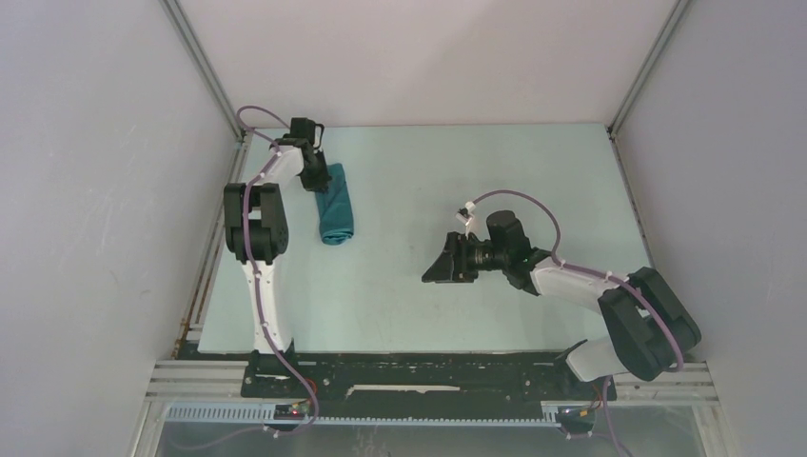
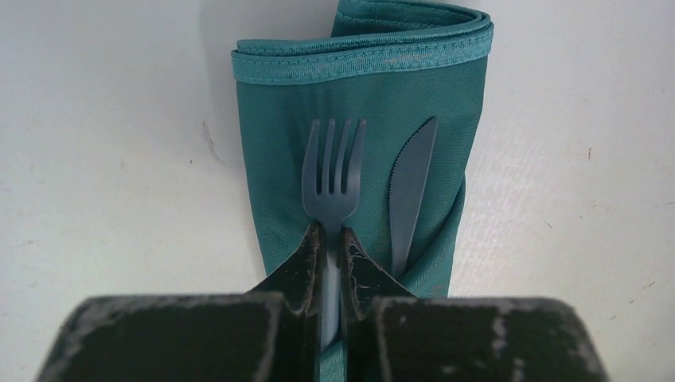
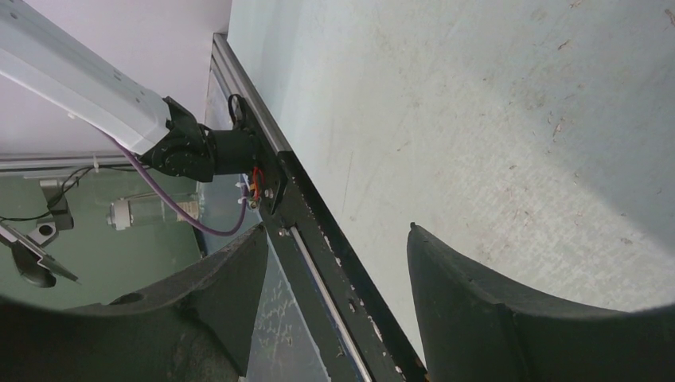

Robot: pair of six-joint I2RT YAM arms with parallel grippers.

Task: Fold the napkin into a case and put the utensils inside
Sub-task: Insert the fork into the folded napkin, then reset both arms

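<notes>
"Where's the narrow teal fabric case (image 1: 335,205) lying?"

"Upper left, long axis running up-down. The left gripper (image 2: 331,232) is pinching the grey-blue plastic fork (image 2: 330,205), tines pointing up; the right gripper (image 1: 433,274) is hanging open."

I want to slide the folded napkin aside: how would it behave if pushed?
The napkin looks like soft fabric, so it may bunch or unfold rather than slide whole. The fork and knife tucked into its fold look thin and smooth, so they might slip out.
</notes>
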